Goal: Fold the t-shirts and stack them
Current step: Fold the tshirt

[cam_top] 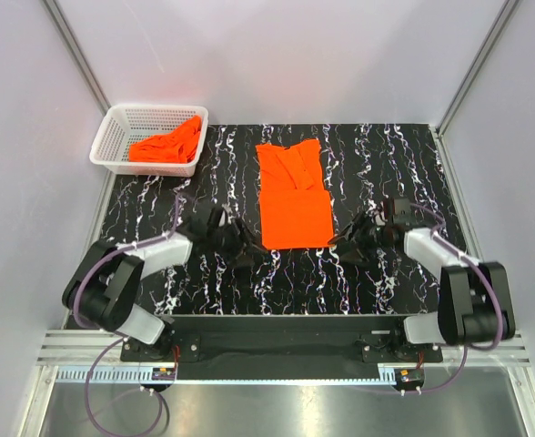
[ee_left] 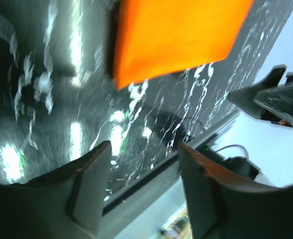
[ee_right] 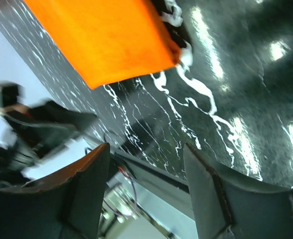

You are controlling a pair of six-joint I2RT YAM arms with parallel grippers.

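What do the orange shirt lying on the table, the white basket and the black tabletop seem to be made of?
The orange shirt: seemingly thin matte cloth, lying flat with soft creases. The white basket: probably stiff plastic mesh, judging by its regular holes. The tabletop: looks like glossy black marble with white veins, mirroring the lights, though possibly a printed imitation.
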